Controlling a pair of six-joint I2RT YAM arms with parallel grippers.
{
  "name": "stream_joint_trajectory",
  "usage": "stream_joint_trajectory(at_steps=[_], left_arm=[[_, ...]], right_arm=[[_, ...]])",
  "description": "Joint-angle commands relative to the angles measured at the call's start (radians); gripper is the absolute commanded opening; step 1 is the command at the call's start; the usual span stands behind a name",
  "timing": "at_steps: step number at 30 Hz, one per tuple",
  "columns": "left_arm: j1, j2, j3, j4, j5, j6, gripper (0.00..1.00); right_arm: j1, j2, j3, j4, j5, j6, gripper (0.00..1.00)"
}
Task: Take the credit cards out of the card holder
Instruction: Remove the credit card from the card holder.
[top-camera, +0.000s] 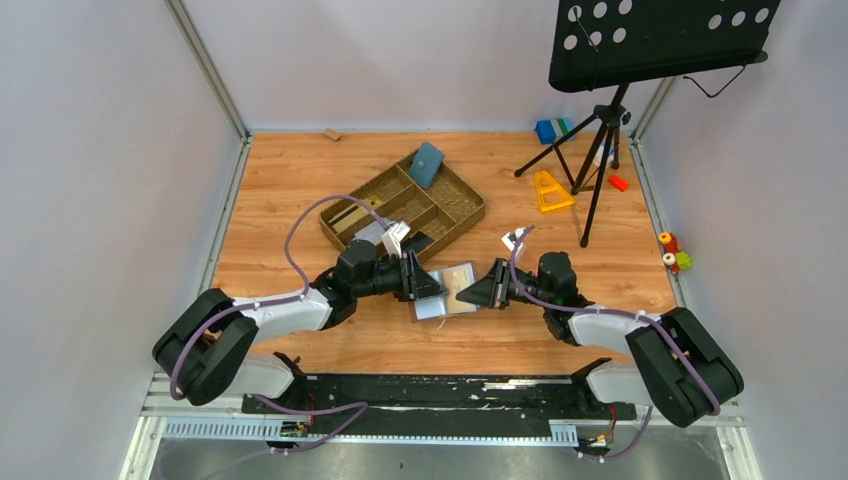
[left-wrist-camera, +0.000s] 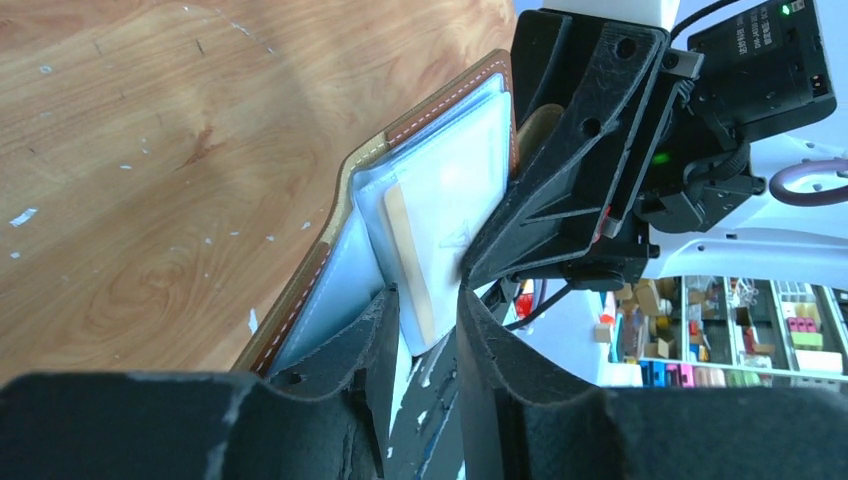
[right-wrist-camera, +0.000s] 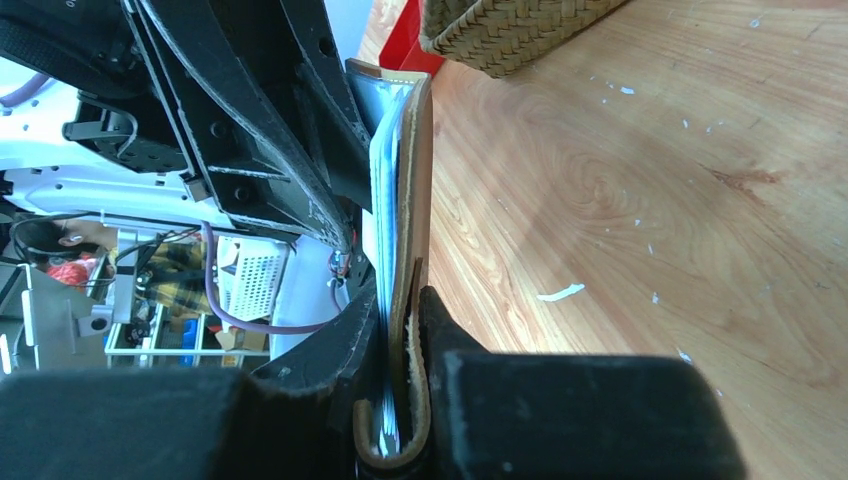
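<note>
Card holder (top-camera: 446, 291) open, inside up, long axis L-R.

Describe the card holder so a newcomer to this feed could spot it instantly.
On the wooden table, between the wicker tray and the arms' bases, the left gripper and right gripper meet. Held up between them is the card holder, a small folding wallet spread open. Unlike the blue-teal pouch in the tray, it is brown outside with white stitching and holds shiny clear sleeves.
</note>
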Motion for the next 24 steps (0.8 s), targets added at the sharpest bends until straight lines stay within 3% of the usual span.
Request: stream_joint_trajectory(at_steps=[1,7,15,21,24], left_arm=[[0.003,0.02,0.02,0.055,0.04,-0.022,0.34],[0.004,0.039,0.012,0.128,0.078,-0.06,0.23],[0.004,0.08,-0.008,0.304,0.117,-0.16,0.22],[0.003,0.114,-0.008,0.394,0.132,-0.207,0.19],[0.004,0.111,0.002,0.39,0.138,-0.206,0.15]], right_arm=[[0.006,0.02,0.015,0.17,-0.048,0.068,0.0],[0.005,0.119,-0.012,0.413,-0.08,0.185,0.0],[0.007,0.273,-0.024,0.693,-0.116,0.309,0.0],[0.027,0.31,-0.01,0.698,-0.116,0.295,0.0],[0.033,0.293,0.002,0.616,-0.107,0.25,0.0]])
